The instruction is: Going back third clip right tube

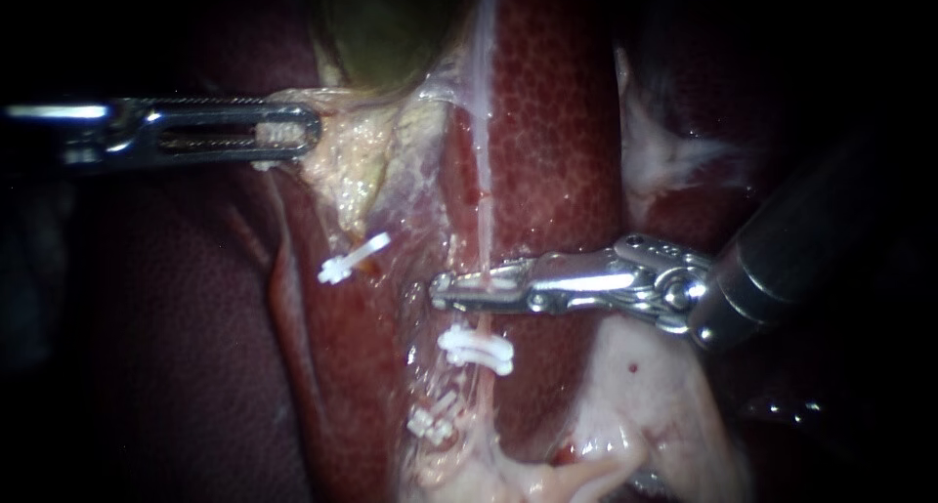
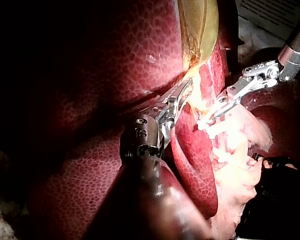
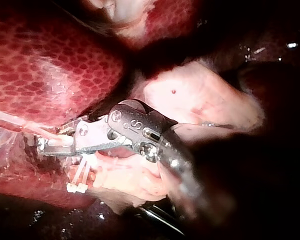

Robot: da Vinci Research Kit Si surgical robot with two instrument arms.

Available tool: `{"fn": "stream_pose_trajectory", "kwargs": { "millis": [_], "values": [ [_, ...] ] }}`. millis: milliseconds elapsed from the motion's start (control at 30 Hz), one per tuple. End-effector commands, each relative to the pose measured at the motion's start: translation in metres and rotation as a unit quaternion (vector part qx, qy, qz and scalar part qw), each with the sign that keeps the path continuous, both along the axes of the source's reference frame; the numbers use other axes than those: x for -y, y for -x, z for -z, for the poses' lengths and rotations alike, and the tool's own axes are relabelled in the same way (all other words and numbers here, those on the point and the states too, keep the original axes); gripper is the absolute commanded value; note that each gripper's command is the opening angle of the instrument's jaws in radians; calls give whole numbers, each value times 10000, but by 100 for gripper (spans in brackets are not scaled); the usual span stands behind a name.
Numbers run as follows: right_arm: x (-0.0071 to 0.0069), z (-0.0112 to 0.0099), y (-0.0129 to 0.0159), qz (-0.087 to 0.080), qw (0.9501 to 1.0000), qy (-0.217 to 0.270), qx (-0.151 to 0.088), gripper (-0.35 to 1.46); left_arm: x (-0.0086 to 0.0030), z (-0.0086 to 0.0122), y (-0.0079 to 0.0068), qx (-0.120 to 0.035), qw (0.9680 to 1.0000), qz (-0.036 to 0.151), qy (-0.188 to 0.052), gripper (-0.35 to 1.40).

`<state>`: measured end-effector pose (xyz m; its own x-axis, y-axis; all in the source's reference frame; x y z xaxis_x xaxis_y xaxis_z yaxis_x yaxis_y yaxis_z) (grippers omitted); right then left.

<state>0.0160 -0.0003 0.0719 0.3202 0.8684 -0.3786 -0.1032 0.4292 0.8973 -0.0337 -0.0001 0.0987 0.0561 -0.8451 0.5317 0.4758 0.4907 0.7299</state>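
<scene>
Endoscope view: the left instrument (image 1: 293,132) enters at upper left, its jaws clamped on pale yellowish tissue at the lower end of the gallbladder (image 1: 386,24). The right instrument (image 1: 459,290) enters from the right. Its tip lies across the thin, pale right tube (image 1: 483,190) at frame centre, over the liver (image 1: 547,151). I cannot tell whether that tip grips the tube or stands free. A white clip (image 1: 476,350) sits on the tube just below the tip, a lower clip (image 1: 435,423) sits beneath that, and a side clip (image 1: 352,259) lies off to the left.

Left wrist view: the left instrument (image 2: 182,92), at centre, holds the same tissue. This view too shows the pull lifting that tissue away from the liver (image 2: 115,50).

Right wrist view: the right instrument (image 3: 55,145) is seen close up, with the tube (image 3: 15,121) running into its tip. The left instrument is absent.

Risk, as I judge it: if the tip withdraws while caught on the tube, it could tear the stretched tube or drag the white clip loose.
</scene>
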Motion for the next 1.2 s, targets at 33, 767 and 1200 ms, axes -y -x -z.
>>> {"fn": "stream_pose_trajectory", "kwargs": {
  "millis": [33,767,1200],
  "values": [
    [-1,0,0,-3,10000,-2,1,-35,0,0,0,1,10000,-1,-1,-33],
    [-3,0,-16,-219,9932,931,-665,60,0,0,-1,2,10000,-3,-1,-33],
    [-16,-16,2,-268,9901,1253,-578,60,1,0,-1,1,10000,-2,0,-33]
  ]
}}
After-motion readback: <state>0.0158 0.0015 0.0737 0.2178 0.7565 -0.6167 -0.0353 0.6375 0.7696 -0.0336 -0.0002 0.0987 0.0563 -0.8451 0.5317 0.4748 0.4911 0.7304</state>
